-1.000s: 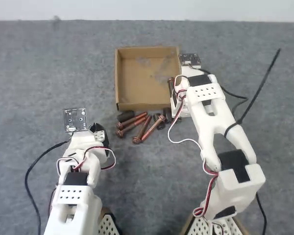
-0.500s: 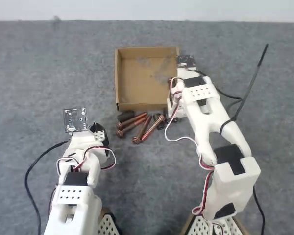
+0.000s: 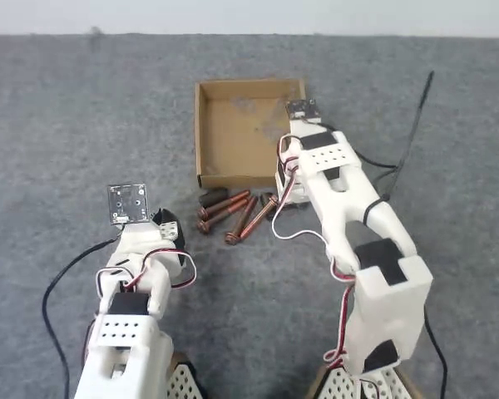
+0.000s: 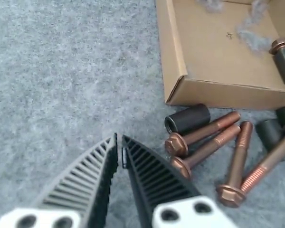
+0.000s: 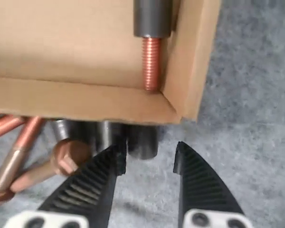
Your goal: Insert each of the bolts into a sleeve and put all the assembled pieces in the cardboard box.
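- The cardboard box [image 3: 241, 137] sits on the gray carpet [image 3: 83, 116].
- One bolt with a sleeve on it [image 5: 152, 28] lies inside the box, tucked in a corner.
- Four bare bolts [image 4: 206, 142] lie in a bunch just outside the box's near wall, with a dark sleeve [image 4: 187, 118] beside them.
- The right gripper [image 5: 149, 152] has its fingers spread apart and holds nothing. It hangs over the other sleeves [image 5: 141, 135] by the box corner.
- The left gripper [image 4: 119, 138] is squeezed closed with nothing in it, low over the carpet, near the bolts but apart from them.
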### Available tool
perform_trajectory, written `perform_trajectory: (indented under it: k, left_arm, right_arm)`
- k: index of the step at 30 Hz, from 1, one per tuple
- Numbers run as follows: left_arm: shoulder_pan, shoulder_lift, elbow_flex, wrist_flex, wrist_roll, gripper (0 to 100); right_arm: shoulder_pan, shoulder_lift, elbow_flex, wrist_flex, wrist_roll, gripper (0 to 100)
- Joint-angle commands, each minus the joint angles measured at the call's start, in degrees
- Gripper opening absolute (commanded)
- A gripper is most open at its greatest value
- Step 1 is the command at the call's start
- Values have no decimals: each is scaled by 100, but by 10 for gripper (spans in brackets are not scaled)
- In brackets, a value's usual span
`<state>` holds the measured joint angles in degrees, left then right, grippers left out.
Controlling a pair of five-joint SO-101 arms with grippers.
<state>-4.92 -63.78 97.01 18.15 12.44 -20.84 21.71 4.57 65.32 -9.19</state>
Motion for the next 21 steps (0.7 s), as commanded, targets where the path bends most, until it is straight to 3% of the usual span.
perform_trajectory:
  k: [1, 5, 12, 21]
  left_arm:
    - [35, -114, -75, -185, -53, 12]
    - [35, -114, -75, -176, -53, 12]
    - [35, -114, -75, -167, -53, 12]
    - [18, -114, -75, -176, -53, 12]
  right_arm:
    - [-48, 145, -211, -259, 18, 150]
    - [-22, 224, -211, -365, 18, 136]
    - [-22, 215, -211, -382, 18, 7]
    - [-22, -119, -273, 514, 290, 7]
